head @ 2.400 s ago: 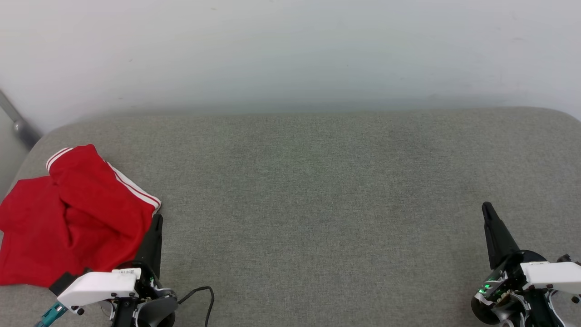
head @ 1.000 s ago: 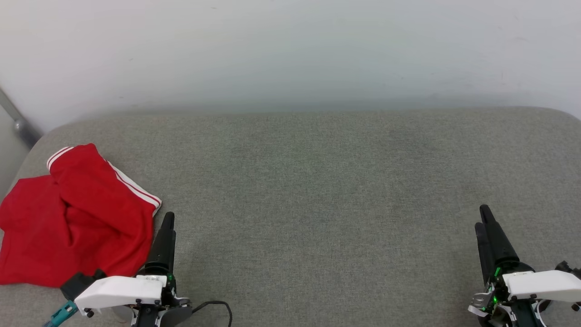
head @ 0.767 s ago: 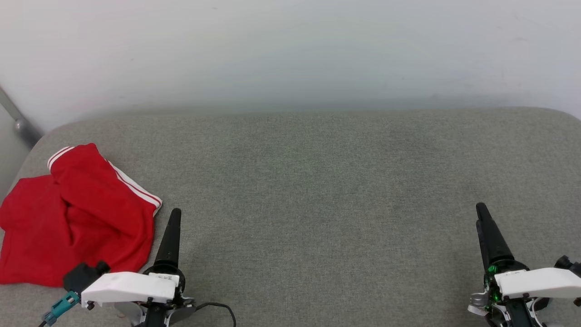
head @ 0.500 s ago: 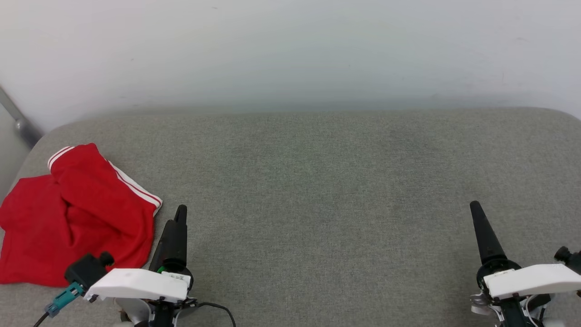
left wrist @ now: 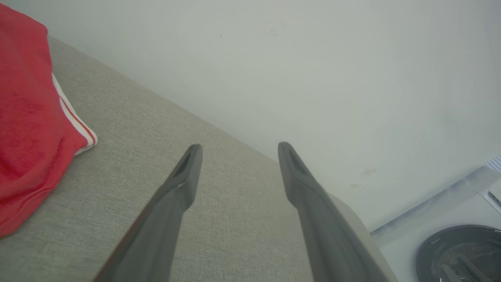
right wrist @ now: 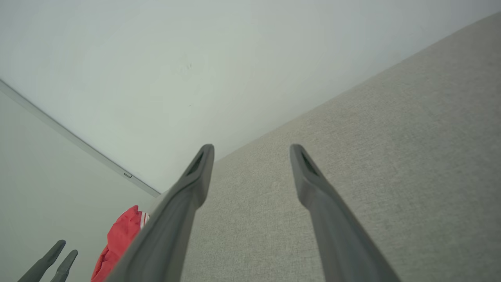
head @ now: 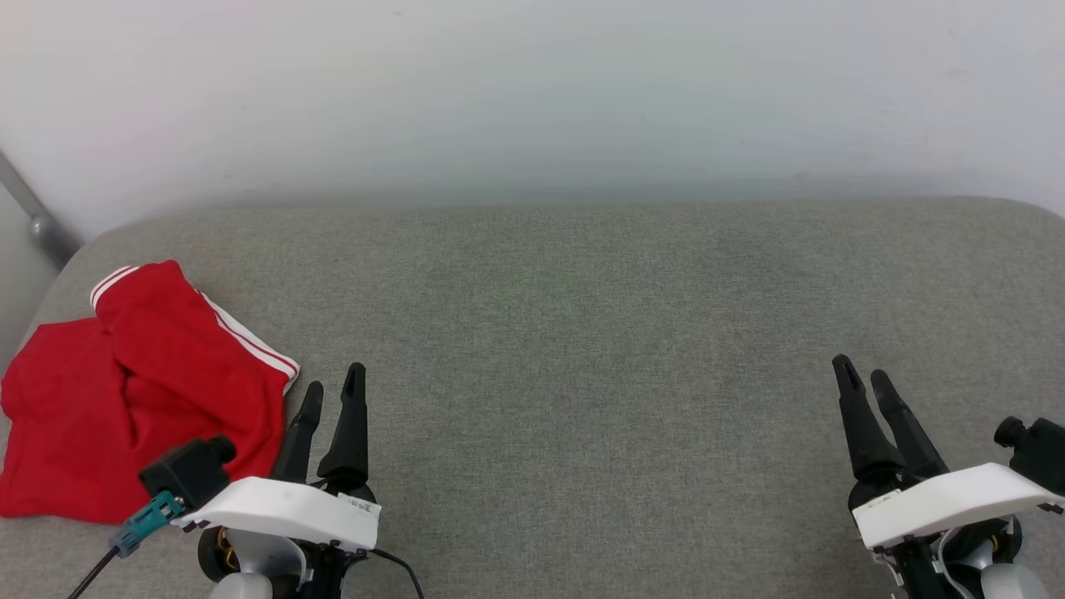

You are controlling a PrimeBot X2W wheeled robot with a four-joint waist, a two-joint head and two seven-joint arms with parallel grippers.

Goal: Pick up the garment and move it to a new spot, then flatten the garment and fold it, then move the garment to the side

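Head view: garment (head: 141, 391) crumpled, lying free at cushion (head: 582, 333) left end. Left gripper (head: 335, 378) was shut, jaws now apart; right gripper (head: 860, 369) likewise apart, cushion right end. Task likely not yet begun.

Grey cushion (head: 582, 333) open across middle, garment (head: 141, 391) heaped far left, wall (head: 532, 100) behind

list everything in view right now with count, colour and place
garment: one, red with white striped trim, crumpled at the cushion's left end
cushion: one, grey fabric, across the middle
wall: one, white, behind the cushion
metal bar: one, grey, far left against the wall
appliance: one, white with a dark round opening, beyond the cushion in the left wrist view
left gripper: one, dark fingers apart, lower left beside the garment
right gripper: one, dark fingers apart, lower right
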